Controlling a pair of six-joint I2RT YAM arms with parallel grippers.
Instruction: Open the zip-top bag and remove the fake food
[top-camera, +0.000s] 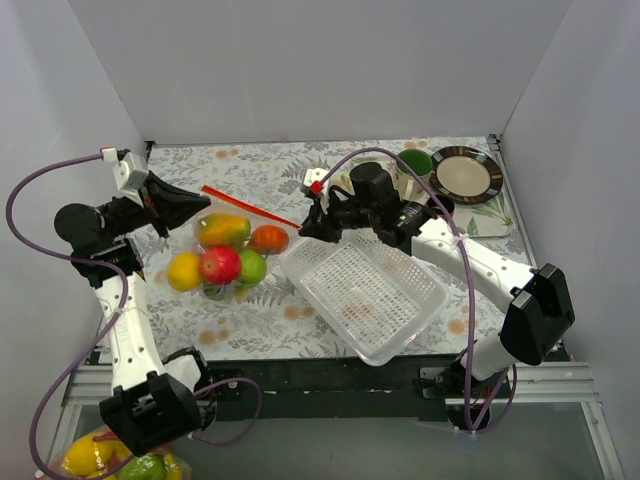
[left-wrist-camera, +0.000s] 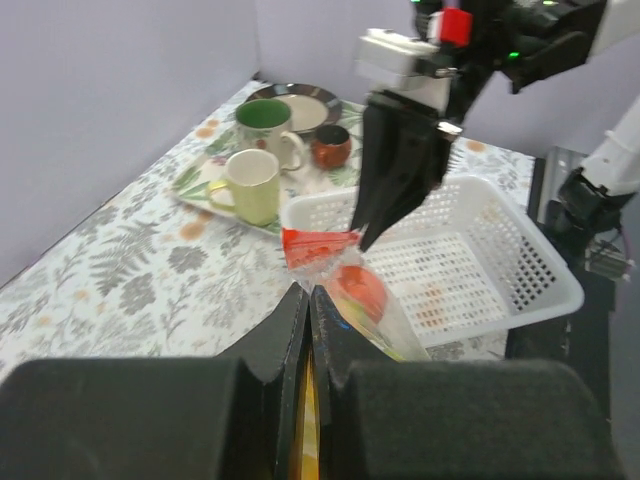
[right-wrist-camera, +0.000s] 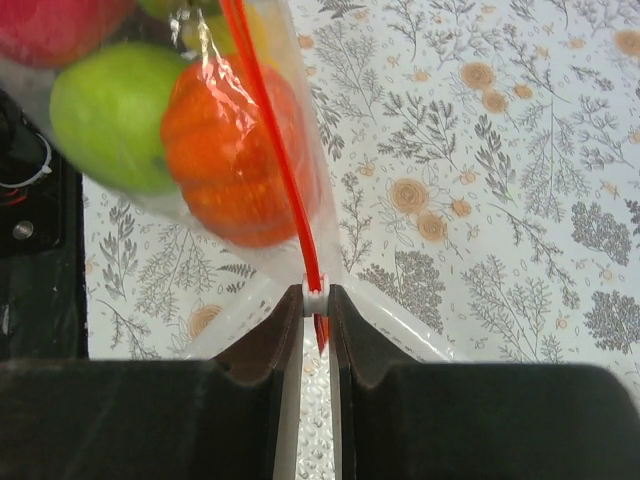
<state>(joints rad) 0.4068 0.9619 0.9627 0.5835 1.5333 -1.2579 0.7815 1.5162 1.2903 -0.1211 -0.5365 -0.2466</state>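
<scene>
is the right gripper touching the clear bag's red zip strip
Touching. Right wrist view shows right gripper shut on the red zip strip of the clear zip-top bag.

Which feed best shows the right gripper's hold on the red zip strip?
Right wrist: the red zip strip runs straight into the shut right gripper, close up. Top external shows it as a thin line, the pinch too small to judge. Left wrist shows only its red end beneath that gripper.

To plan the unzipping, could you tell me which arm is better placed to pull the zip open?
Right: the right tool is shut on the end of the red zip strip; the left tool pinches the zip-top bag's other side, likely anchoring it.
</scene>
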